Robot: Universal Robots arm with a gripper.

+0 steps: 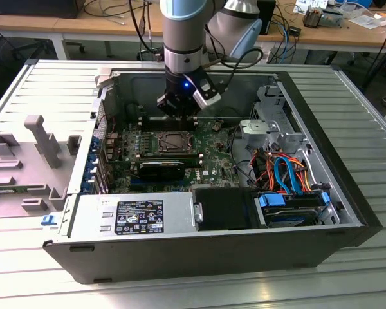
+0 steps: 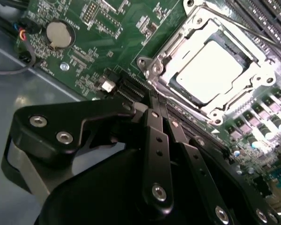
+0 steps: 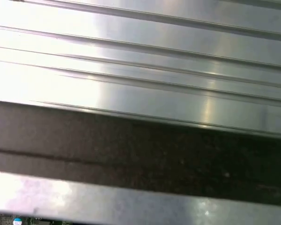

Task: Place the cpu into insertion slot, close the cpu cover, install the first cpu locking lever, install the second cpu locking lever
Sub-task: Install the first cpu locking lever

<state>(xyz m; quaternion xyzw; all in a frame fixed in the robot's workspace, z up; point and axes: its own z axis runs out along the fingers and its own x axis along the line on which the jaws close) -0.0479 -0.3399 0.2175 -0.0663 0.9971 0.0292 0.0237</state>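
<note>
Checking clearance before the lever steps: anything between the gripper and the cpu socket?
Nothing visible. In the second wrist view the gripper sits beside the insertion slot with bare motherboard between them. The cpu is already seated, framed by the cpu cover. The jaws look closed, holding nothing.

The cpu (image 2: 210, 70) has a smooth, pale metal top that glares bright, and the cpu cover (image 2: 253, 77) around it is thin, shiny silver metal. The end effector (image 2: 160, 123) is matt black (with bright metal screws). The circuit board (image 2: 107, 42) is glossy green. The tabletop (image 1: 347, 270) is ribbed, brushed metal, and the computer case (image 1: 212, 254) is matt dark grey.
</note>
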